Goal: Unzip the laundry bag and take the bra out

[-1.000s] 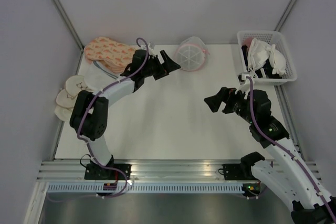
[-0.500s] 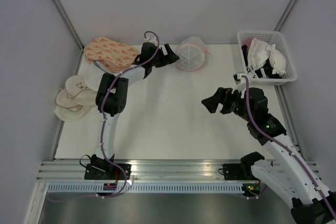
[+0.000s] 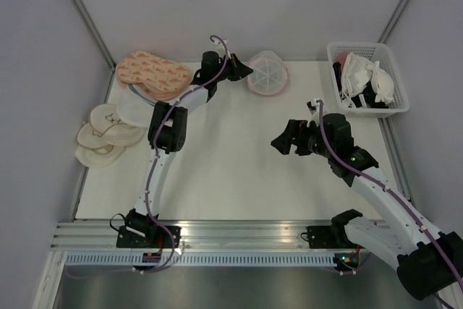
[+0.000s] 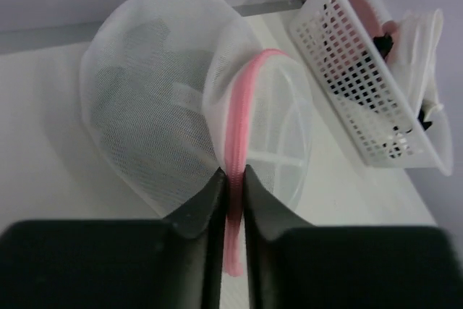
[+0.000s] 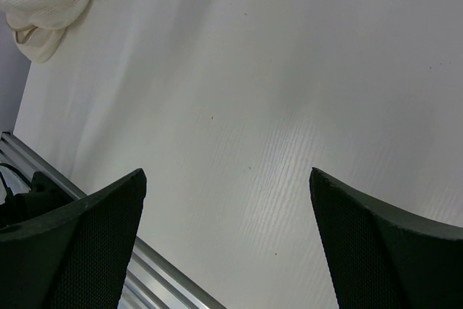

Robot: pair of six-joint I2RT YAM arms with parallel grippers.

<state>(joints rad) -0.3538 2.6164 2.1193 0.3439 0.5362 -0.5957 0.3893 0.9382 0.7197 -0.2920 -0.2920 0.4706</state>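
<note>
The laundry bag (image 3: 266, 75) is a small white mesh dome with a pink zip rim (image 4: 244, 113), standing at the back middle of the table. My left gripper (image 3: 243, 71) has reached its left side. In the left wrist view that gripper (image 4: 231, 176) is shut on the pink rim, pinched between both fingers. A dim grey shape shows through the mesh (image 4: 145, 70); the bra itself is hidden. My right gripper (image 3: 283, 140) hovers open over the bare table at right of centre, holding nothing (image 5: 228, 179).
A white basket (image 3: 362, 50) of white padded bras stands at the back right, close to the bag (image 4: 340, 70). Peach patterned pads (image 3: 150, 74) and cream round pads (image 3: 101, 135) lie along the left edge. The table's metal front rail (image 5: 145, 265) is nearby.
The left arm stretched farther back and right to the bag, and its jaws closed from wide open onto the pink rim. The bag shifted slightly right. The right gripper drifted a little left.
</note>
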